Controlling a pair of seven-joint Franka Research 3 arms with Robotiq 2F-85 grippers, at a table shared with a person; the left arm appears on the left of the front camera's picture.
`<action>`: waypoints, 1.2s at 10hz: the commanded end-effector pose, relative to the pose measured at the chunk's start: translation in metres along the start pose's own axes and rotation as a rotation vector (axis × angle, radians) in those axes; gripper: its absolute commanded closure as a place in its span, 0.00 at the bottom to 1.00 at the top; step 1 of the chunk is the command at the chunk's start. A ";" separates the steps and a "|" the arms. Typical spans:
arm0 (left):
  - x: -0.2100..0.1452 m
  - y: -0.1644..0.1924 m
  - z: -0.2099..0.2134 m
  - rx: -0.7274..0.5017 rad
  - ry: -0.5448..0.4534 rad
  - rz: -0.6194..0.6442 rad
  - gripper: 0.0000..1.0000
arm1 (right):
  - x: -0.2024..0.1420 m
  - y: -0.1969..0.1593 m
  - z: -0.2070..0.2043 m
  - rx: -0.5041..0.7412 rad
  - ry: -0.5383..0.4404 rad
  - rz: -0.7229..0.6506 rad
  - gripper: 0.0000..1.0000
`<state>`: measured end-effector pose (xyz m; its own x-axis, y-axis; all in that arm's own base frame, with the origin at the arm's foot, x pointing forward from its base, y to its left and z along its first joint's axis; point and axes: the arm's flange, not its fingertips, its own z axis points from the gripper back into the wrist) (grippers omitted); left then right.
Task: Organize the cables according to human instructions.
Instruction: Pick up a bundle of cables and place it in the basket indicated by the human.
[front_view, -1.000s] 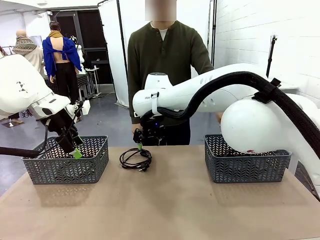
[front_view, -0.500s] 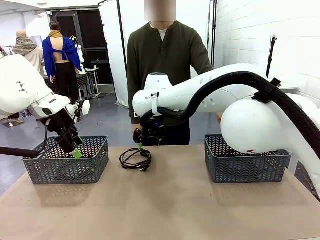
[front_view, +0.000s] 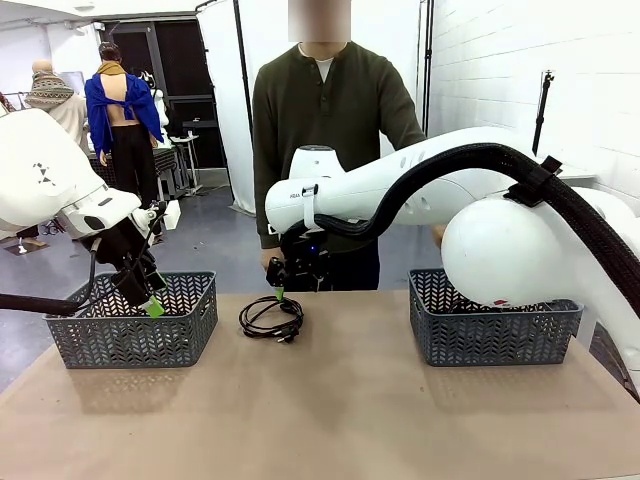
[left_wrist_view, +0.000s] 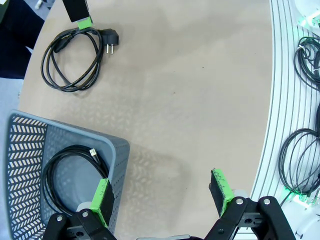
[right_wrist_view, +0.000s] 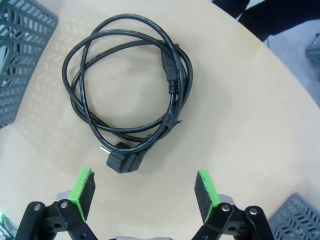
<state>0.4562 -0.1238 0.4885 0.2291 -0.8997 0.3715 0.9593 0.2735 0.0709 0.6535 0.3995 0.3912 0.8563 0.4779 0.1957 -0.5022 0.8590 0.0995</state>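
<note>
A coiled black cable (front_view: 272, 318) with a plug end lies on the table near the far edge, left of centre. My right gripper (front_view: 280, 290) hangs just above it, open, and in the right wrist view the cable (right_wrist_view: 130, 95) lies ahead of the open gripper (right_wrist_view: 145, 192), with nothing between the green pads. My left gripper (front_view: 150, 300) hovers open over the left grey basket (front_view: 195, 325). In the left wrist view it (left_wrist_view: 161, 195) straddles the basket wall, and a second coiled cable (left_wrist_view: 72, 175) rests inside. The human (front_view: 325, 130) stands behind the table.
A second grey basket (front_view: 490, 335) stands at the right of the table. Beyond the table's near edge, more black cords (left_wrist_view: 300, 165) lie on a ribbed white surface. The brown tabletop (front_view: 330, 410) stretches open toward me.
</note>
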 end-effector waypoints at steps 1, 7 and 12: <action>0.000 0.000 0.001 0.003 0.000 0.002 0.00 | 0.002 -0.002 -0.003 -0.029 -0.011 -0.046 0.00; 0.000 0.000 0.001 0.003 0.000 0.002 0.00 | 0.001 -0.005 -0.029 -0.121 -0.020 -0.187 0.00; 0.000 0.000 0.001 0.003 0.000 0.002 0.00 | 0.006 -0.013 -0.049 -0.184 -0.017 -0.260 0.00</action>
<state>0.4562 -0.1238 0.4885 0.2291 -0.8997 0.3715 0.9593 0.2735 0.0709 0.6654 0.3923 0.3444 0.9452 0.2714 0.1816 -0.2779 0.9605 0.0112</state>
